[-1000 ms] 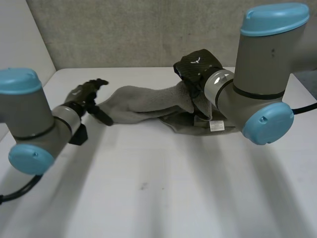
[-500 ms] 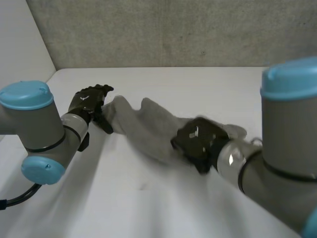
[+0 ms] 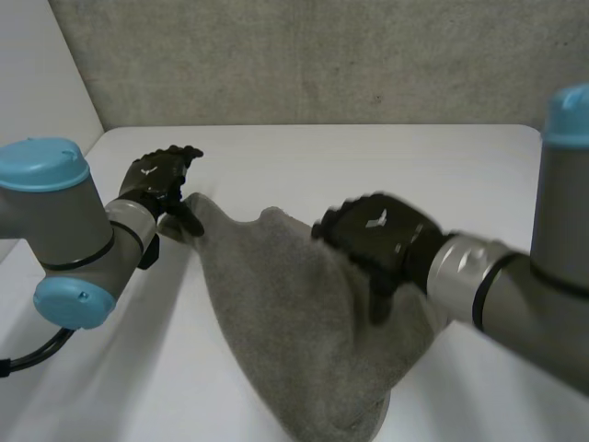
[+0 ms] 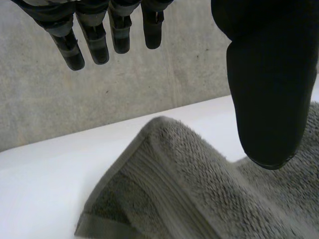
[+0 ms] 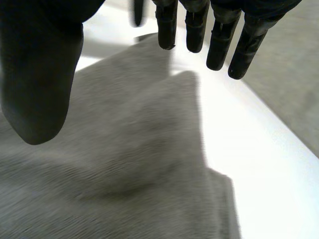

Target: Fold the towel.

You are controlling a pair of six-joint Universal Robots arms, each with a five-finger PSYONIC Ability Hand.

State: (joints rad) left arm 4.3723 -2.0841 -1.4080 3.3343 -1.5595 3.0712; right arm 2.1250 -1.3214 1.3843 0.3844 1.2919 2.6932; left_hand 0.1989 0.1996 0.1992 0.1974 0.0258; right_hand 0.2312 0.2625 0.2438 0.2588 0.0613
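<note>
Over on the left, the left hand (image 3: 158, 180) sits at the towel's far-left corner. Its fingers are straight and spread, its thumb stands apart from them, and nothing is caught between. In its wrist view that corner lies on the white worktop (image 3: 304, 157) just under the palm, with the flat woven hem band showing and a fold doubled over beside it.

The towel (image 3: 285, 322) itself is a grey terry cloth lying loose and rumpled across the middle of the worktop. It runs from that far-left corner towards the near right, where it gathers into a narrower bunch at the near edge. It looks thick, soft and limp. I'd expect it to be light and to have no stiffness at all, sagging and dragging wherever it isn't held, and its looped pile should give fingers plenty of grip. It can't be harmed. The risk I see is a fold going crooked or two layers being picked up together. The hem corners look like the best places to take it, pinched through one layer only, since the band there is firmer than the pile.

To the right, the right hand (image 3: 373, 238) is over the towel's middle. Its wrist view shows straight fingers and a thumb held wide, with cloth beneath them and nothing gripped. From the middle it could only press or smooth the cloth, so it would need an edge or corner to make a fold.
</note>
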